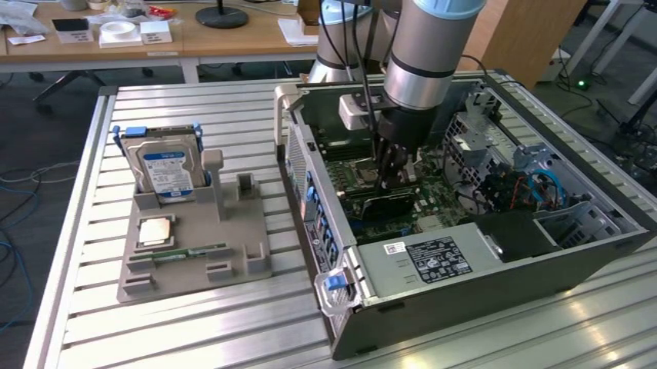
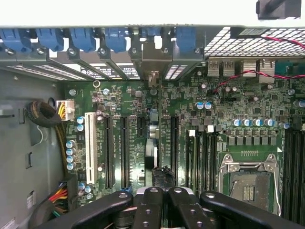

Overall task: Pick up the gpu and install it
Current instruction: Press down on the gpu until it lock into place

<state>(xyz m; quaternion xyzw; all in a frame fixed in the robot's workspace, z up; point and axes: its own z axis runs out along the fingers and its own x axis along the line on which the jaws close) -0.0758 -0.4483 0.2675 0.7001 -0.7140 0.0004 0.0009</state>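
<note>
The arm is a silver-grey tube with a pale blue cap and black band — its gripper is black, with screws.

The gripper's fingertips are hidden behind the gpu inside the computer case. The power supply label's print is too small to read.

A silver slatted aluminium worktable fills the foreground; behind it runs a long light-wood desk with a round black lamp base and white papers; the dark grey carpeted floor carries loose pale cables; a small green indicator light glows at the exterior view's right.
</note>
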